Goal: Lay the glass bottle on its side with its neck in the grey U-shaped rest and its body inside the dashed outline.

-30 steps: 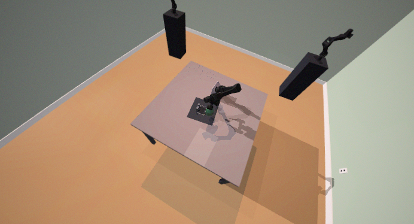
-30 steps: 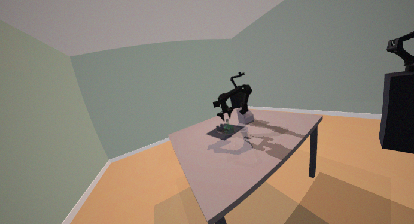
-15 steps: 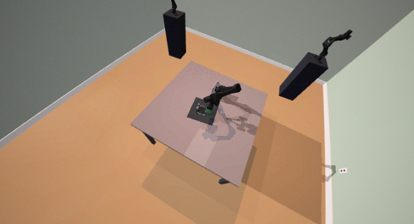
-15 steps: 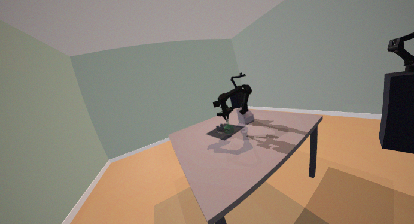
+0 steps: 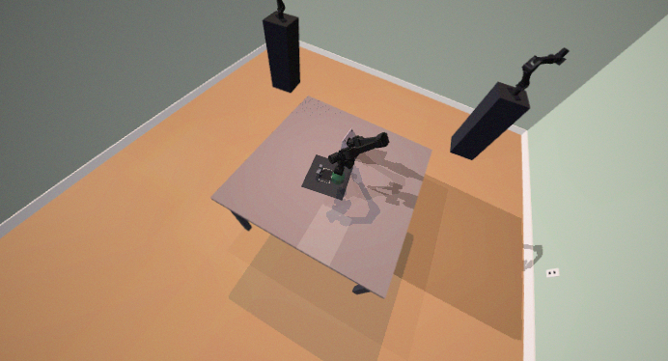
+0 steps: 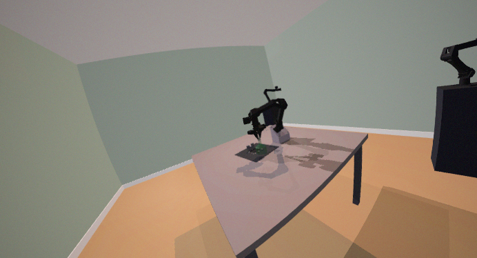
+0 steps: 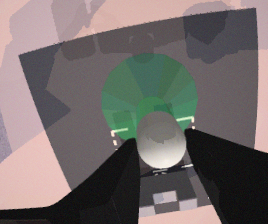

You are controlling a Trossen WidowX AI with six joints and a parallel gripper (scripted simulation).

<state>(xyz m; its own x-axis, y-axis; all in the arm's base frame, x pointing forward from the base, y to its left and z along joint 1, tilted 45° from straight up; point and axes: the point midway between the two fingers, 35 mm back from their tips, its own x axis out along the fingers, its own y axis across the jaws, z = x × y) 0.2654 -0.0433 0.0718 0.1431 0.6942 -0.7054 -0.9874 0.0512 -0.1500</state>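
Item 1: glass bottle (image 5: pixel 337 179) (image 6: pixel 260 148) (image 7: pixel 150 80), one; round green body, pale rounded top. It stands upright on the mat, at the end of the dashed outline away from the grey rest. Not laid down.

Item 2: gripper (image 5: pixel 338 172) (image 6: pixel 258 138) (image 7: pixel 161 140), black, pointing downward. Its two fingers are closed on the bottle's pale upper end, one on each side.

Item 3: arm (image 5: pixel 362 146) (image 6: pixel 269 107), black, jointed, bent over the mat from a pale base (image 6: pixel 280 137).

Item 4: mat (image 5: pixel 313 185) (image 6: pixel 255 159) (image 7: pixel 225 75), dark grey, four-sided, flat on the table.

Item 5: dashed outline (image 5: pixel 325 181) (image 7: pixel 113 140), whitish, marked on the mat. In the wrist view, two of its corners show beside the bottle's top and part of it appears across the green glass.

Item 6: grey rest (image 5: pixel 320 170) (image 6: pixel 251 146) (image 7: pixel 164 196), small and blocky, on the mat beyond the outline. The bottle's neck is not in it.

Item 7: table (image 5: pixel 270 178) (image 6: pixel 220 182) (image 7: pixel 35 175), pinkish top, dark legs. Shadows of the arm fall across it.

Item 8: wall plate (image 5: pixel 552 272), white, two dark spots.

Markings: fine pale strokes show near the rest in the wrist view; too small to tell whether any is lettering.
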